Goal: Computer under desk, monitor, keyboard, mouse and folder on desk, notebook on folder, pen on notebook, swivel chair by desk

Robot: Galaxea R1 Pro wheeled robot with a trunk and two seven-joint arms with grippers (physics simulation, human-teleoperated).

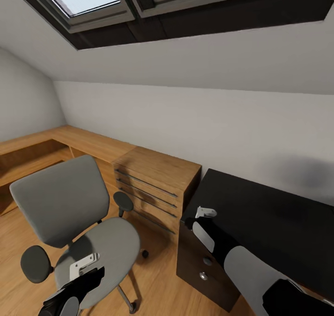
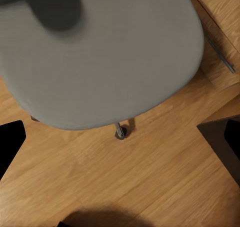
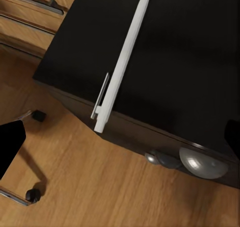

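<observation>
Swivel chair (image 1: 88,223), grey with an empty seat, stands on the wooden floor (image 1: 157,288) just beside a wooden drawer unit (image 1: 153,186), which sits against the black desk (image 1: 273,223). A white pen (image 3: 120,67) lies on the desk's front corner, over its knobbed drawers, under the right gripper (image 1: 205,212). Left gripper (image 1: 83,265) hovers over the chair seat's front edge; whether its fingers are apart or together cannot be told.

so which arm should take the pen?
Right, probably. The right gripper hangs over the black desk's corner, and its wrist view shows the pen lying there. The left gripper hangs over the chair.
</observation>
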